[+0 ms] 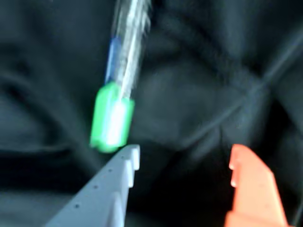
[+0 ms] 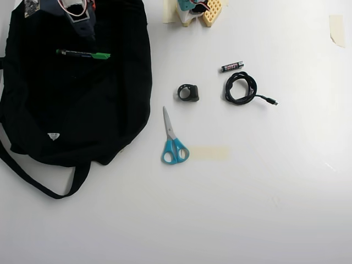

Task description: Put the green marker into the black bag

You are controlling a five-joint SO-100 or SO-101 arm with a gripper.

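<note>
My tool (image 1: 182,158) is hanging open over the black bag (image 2: 77,110), its white and orange fingers well apart with nothing between them. In the wrist view the green marker (image 1: 116,101) is lying just beyond the tip of my white finger, outside the gap, its green cap end nearest me and its barrel running away from me. I cannot tell whether the cap is touching the fingertip; the picture is blurring there.

In the overhead view the green marker (image 2: 83,54) is resting on top of the bag's fabric, just below my arm at the bag's upper edge. It is lying on the bag; I cannot see an opening, so I am not judging it to be inside.

Handling, as I judge it: the marker is looking light, stiff and smooth-barrelled, so it is likely to roll or slip under a glancing touch. The fabric beneath it is soft and folding, giving poor support for pressing down. If I am to retake it, I am favouring a hold across the barrel near mid-length, fingers closing square on either side, not on the tapering cap.

The scissors (image 2: 173,144), cable (image 2: 241,88) and battery (image 2: 232,66) are lying on the bench well apart from my tool.
</note>
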